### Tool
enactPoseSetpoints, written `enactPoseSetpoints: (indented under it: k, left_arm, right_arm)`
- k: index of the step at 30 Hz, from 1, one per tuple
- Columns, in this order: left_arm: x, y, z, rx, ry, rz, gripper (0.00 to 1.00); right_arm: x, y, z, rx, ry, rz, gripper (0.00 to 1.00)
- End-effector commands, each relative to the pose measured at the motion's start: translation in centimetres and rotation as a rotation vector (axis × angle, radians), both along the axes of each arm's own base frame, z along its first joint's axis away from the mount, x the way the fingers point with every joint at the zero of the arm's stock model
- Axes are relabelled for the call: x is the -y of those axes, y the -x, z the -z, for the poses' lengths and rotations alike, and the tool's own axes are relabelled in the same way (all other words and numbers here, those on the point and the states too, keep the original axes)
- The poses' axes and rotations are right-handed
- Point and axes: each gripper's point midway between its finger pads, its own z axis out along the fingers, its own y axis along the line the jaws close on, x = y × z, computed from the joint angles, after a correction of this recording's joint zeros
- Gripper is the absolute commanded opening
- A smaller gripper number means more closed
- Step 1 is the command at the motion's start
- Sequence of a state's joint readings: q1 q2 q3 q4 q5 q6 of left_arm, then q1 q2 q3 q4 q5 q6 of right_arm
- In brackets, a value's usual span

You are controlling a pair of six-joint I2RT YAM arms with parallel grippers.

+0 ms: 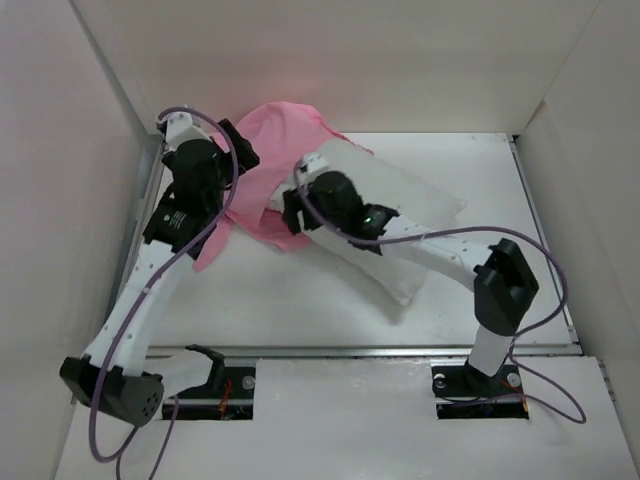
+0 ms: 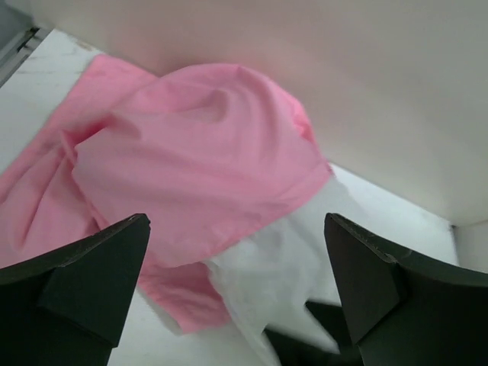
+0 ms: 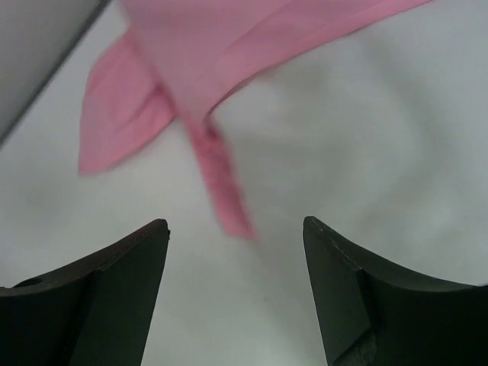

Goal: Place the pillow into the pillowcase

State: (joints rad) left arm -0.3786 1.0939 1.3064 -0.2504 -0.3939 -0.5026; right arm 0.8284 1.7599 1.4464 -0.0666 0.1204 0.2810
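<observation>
The pillow (image 1: 425,205), plump and matte white, lies slantwise across the white table (image 1: 300,310), its near corner toward the right arm's base and its far-left end under the pillowcase (image 1: 285,125). That thin pink fabric domes smoothly over the pillow's end close to the back wall, then falls away in soft creases and a flat flap on the table to the left. The left wrist view shows the pillowcase (image 2: 198,168) bulging like a hood with the pillow (image 2: 282,259) coming out white beneath its hem. The left gripper (image 2: 236,229) hangs above it, dark wedge fingers spread wide and empty (the left arm itself hides part of the loose fabric from above). The right gripper (image 3: 235,225) is likewise apart, holding nothing, over a narrow pink strip of pillowcase (image 3: 122,122) lying blurred along the pillow's edge.
</observation>
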Motion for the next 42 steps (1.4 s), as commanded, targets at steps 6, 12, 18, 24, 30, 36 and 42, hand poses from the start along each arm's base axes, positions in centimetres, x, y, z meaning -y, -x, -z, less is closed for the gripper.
enactPoseSetpoints:
  k: [6,12,18,24,30,36,42]
  left_arm:
    - [-2.4,-5.2,4.6,-0.128,-0.063,0.001,1.00]
    - [-4.7,-8.1,6.5,-0.201,-0.069,-0.007,1.00]
    - [-6.2,-8.8,9.0,-0.264,-0.077,-0.030,1.00]
    - [-8.1,-9.2,10.8,-0.299,-0.060,-0.068,1.00]
    - [-10.1,-8.6,14.7,-0.375,-0.037,-0.141,1.00]
    - [-10.4,-5.5,21.4,-0.497,0.096,-0.240,1.00]
    - [-12.6,-0.9,23.4,-0.412,0.278,-0.348,1.00]
  right_arm:
    - [-5.6,3.3,7.5,0.038,0.256,-0.149,0.76]
    - [-7.9,0.3,10.9,0.076,0.273,-0.085,0.76]
    - [-5.6,-2.9,12.8,0.120,0.332,0.151,0.41]
    - [0.5,-1.6,14.2,0.089,0.468,0.306,0.00]
    - [9.6,3.8,16.9,-0.033,0.618,0.402,0.00]
    - [12.7,6.0,17.2,-0.160,0.644,0.408,0.00]
    - [6.7,5.1,12.4,-0.079,0.495,0.139,0.00]
